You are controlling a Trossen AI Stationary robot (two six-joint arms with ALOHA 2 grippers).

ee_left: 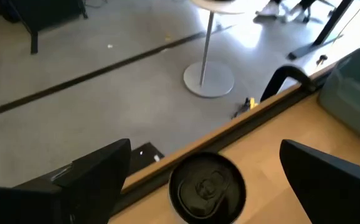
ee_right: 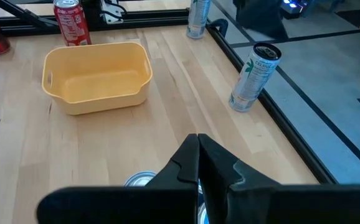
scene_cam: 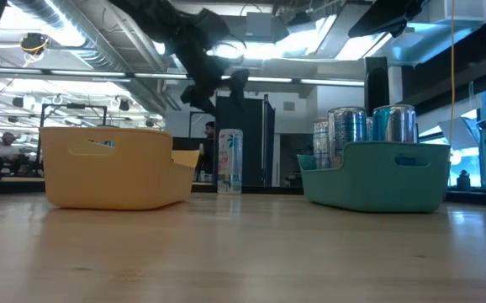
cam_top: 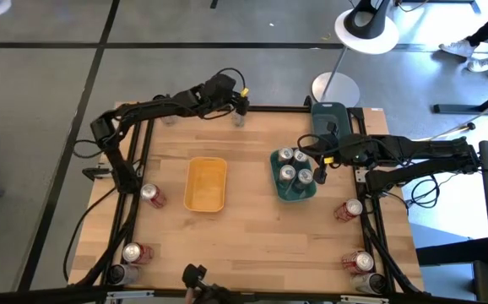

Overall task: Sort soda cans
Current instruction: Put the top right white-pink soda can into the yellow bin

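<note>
A silver-teal can (cam_top: 240,118) (scene_cam: 229,160) stands upright at the table's far edge. My left gripper (ee_left: 205,155) (scene_cam: 218,80) hovers open above it. Its two fingers sit to either side of the can's dark top (ee_left: 208,186) and well clear of it. Several silver-teal cans (cam_top: 293,165) (scene_cam: 369,126) stand in the teal tray (cam_top: 311,192). My right gripper (ee_right: 197,162) (cam_top: 322,167) is shut above them and holds nothing; one can top (ee_right: 139,180) shows below it. The yellow tray (cam_top: 206,184) (ee_right: 96,74) is empty.
Another silver-teal can (cam_top: 170,118) stands farther left on the far edge. Red cans stand at the left edge (cam_top: 151,196) (cam_top: 134,253) and the right edge (cam_top: 349,209) (cam_top: 362,262). A dark tray (cam_top: 328,118) sits at the far right corner. Bare wood lies between the trays.
</note>
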